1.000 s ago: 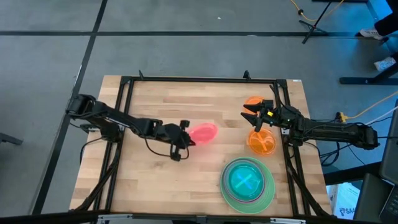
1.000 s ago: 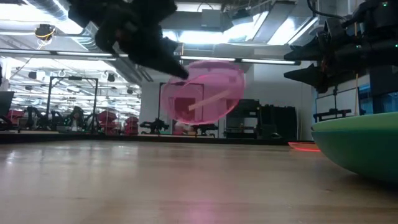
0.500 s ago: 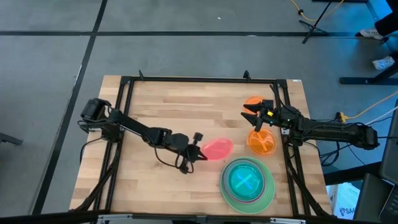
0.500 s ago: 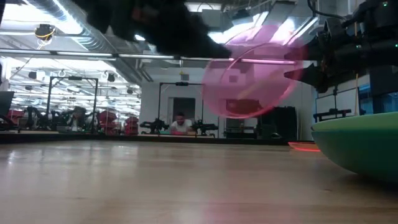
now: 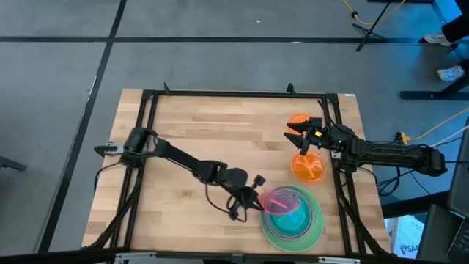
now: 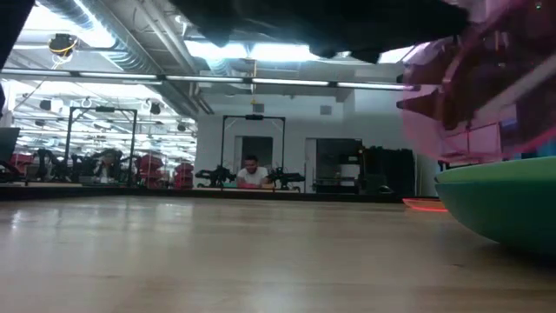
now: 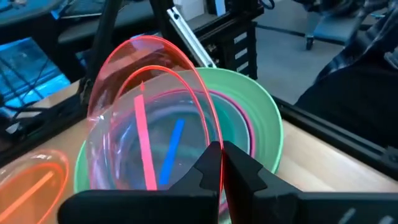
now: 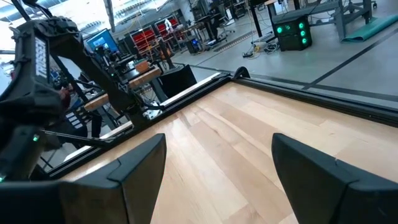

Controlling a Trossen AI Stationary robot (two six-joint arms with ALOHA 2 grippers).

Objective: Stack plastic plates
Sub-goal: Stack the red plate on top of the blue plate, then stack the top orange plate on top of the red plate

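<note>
Now the left gripper (image 5: pixel 258 199) holds the translucent pink plate (image 5: pixel 281 202) over the plate stack (image 5: pixel 315 220).

Pink plate (image 5: pixel 281 202) tilted over stack (image 5: pixel 311 224)

My left arm is stretched long across the table from its base at the left edge, elbow low, wrist reaching toward the near right corner. The left gripper (image 5: pixel 256 199) has its fingers (image 7: pixel 242 171) pressed tight together, pinching a thin rim between them. My right arm waits along the right edge, forearm level, wrist pointing inward. The right gripper (image 5: pixel 297 132) hangs with its fingers (image 8: pixel 323 168) spread wide, nothing between them.
</note>
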